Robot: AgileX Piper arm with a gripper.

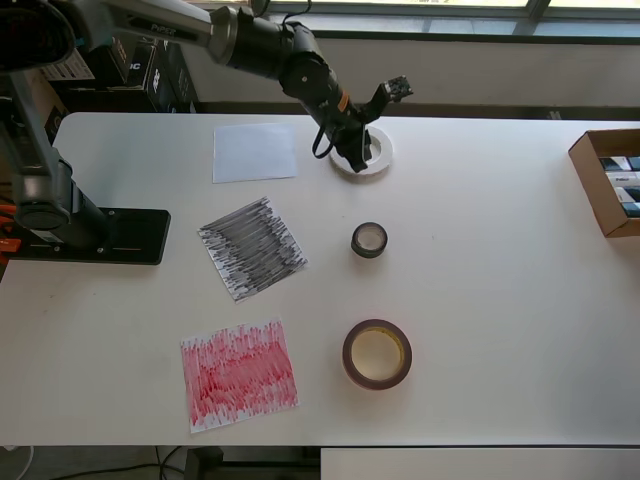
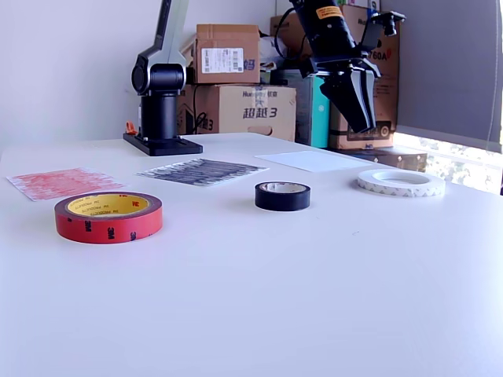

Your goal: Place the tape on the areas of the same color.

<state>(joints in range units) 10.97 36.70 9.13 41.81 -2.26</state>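
The white tape ring (image 1: pixel 378 150) (image 2: pixel 401 182) lies flat at the back of the table, to the right of the plain white sheet (image 1: pixel 254 152) (image 2: pixel 314 160) in the overhead view. My gripper (image 1: pixel 356 158) (image 2: pixel 365 124) points down above the ring, clear of it, nearly shut and empty. The small black roll (image 1: pixel 369 239) (image 2: pixel 282 195) stands right of the scribbled black sheet (image 1: pixel 252 247) (image 2: pixel 201 170). The large red-brown roll (image 1: pixel 377 354) (image 2: pixel 108 216) lies right of the scribbled red sheet (image 1: pixel 239 375) (image 2: pixel 59 182). All three sheets are bare.
The arm's black base (image 1: pixel 85 235) (image 2: pixel 161 143) sits at the overhead view's left edge. An open cardboard box (image 1: pixel 608 180) stands at the table's right edge. Stacked cartons (image 2: pixel 236 86) stand behind the table in the exterior view.
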